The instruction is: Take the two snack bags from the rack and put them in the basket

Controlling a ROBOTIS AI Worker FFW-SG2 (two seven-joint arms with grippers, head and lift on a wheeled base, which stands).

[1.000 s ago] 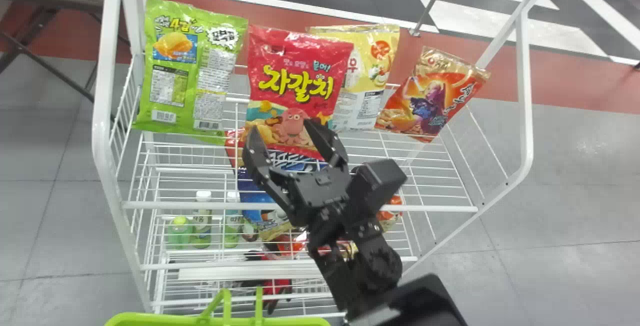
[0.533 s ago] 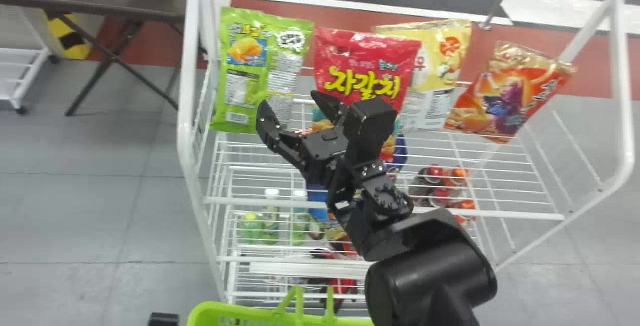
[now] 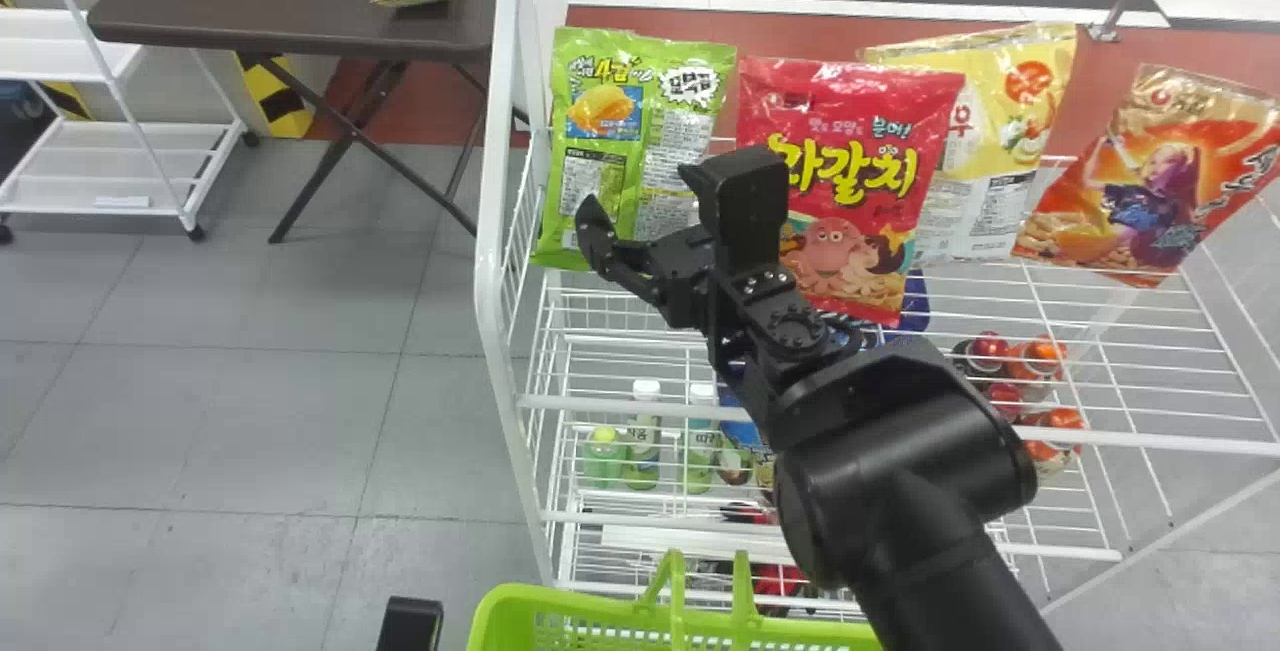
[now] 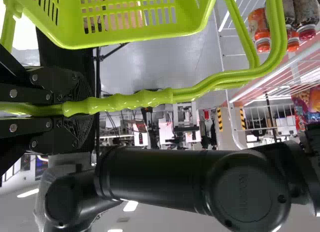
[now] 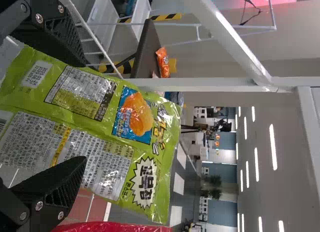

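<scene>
Head view: the green bag point(image 3: 650, 111) stood near the left edge of the rack point(image 3: 490, 251), my right tool point(image 3: 638, 187) before it, fingers apart. Left wrist view: my left tool point(image 4: 82, 108) clamped the basket handle point(image 4: 150, 98). Right wrist view: the glossy bag seemed light, slippery and crushable, best squeezed gently by both sides.

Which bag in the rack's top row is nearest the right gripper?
The green bag, leftmost of four, beside the red bag; right gripper open at the green one.
</scene>
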